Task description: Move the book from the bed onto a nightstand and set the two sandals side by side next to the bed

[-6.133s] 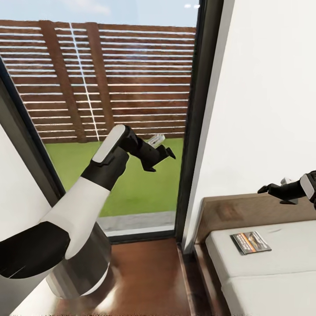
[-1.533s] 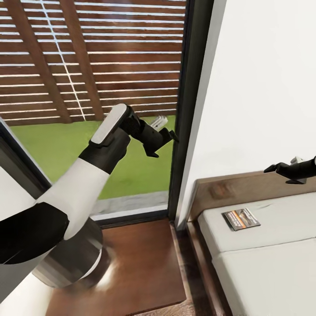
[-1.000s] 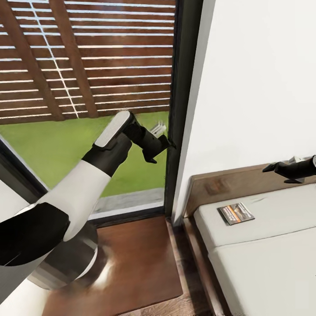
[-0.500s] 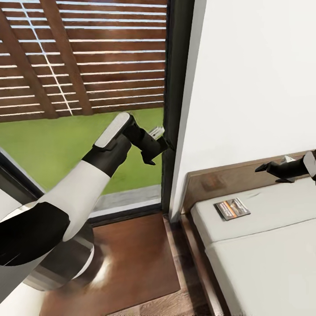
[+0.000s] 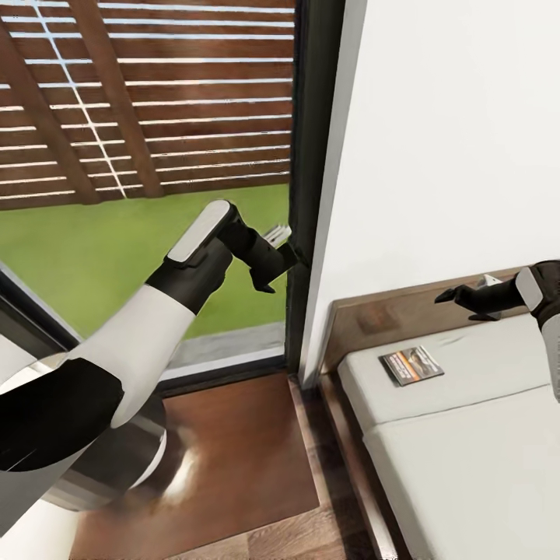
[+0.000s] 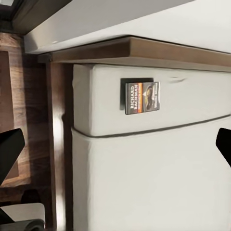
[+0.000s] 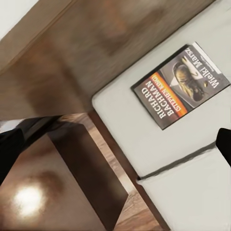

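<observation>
The book point(image 5: 411, 364) lies flat on the pale mattress of the bed point(image 5: 467, 467), near the corner by the wooden headboard point(image 5: 389, 319). Its dark cover and "RICHARD BACHMAN" lettering show in the left wrist view point(image 6: 142, 97) and the right wrist view point(image 7: 183, 84). My right gripper point(image 5: 447, 296) hovers open above the headboard, a little to the right of the book and beyond it. My left gripper point(image 5: 289, 253) is raised, open and empty, in front of the window frame. The glossy dark nightstand point(image 5: 233, 459) stands left of the bed. The two sandals are out of view.
A tall dark-framed glass opening point(image 5: 307, 194) rises behind the nightstand, with grass and a slatted wooden fence outside. A white wall point(image 5: 451, 140) backs the headboard. A narrow strip of wood floor point(image 5: 342, 467) separates the nightstand point(image 7: 62, 192) from the bed frame.
The view has shifted a little, so the bed sits further left. My right gripper has come leftward over the headboard, closer to the book. The left arm keeps its raised pose.
</observation>
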### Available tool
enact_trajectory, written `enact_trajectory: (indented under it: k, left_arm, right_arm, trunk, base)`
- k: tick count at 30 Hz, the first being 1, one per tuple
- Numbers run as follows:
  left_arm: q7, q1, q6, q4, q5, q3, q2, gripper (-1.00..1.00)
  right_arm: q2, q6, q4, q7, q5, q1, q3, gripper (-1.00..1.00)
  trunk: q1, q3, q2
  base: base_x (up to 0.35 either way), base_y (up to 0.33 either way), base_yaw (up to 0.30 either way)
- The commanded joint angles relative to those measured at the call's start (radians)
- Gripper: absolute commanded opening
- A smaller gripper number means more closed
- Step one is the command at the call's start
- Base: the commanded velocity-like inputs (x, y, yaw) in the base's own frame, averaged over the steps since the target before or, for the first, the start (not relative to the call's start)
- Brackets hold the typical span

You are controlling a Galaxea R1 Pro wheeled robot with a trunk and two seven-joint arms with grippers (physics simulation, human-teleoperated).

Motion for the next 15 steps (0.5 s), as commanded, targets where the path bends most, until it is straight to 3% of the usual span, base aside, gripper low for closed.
enact_trajectory:
  k: [1,15]
  left_arm:
    - [0.007,-0.001,0.006,0.0,0.004,0.0,0.0,1.0]
    - [0.013,-0.007,0.007,-0.001,0.007,0.002,0.0,1.0]
  right_arm:
    - [0.005,0.004,-0.001,0.005,0.008,-0.002,-0.007,1.0]
    - [0.02,-0.007,-0.004,0.004,0.008,-0.009,-0.007,1.0]
  trunk:
    - [0.0,-0.003,-0.001]
    - [0.0,-0.025,-0.001]
  base:
    - [0.0,0.0,0.022]
    - [0.0,0.0,0.021]
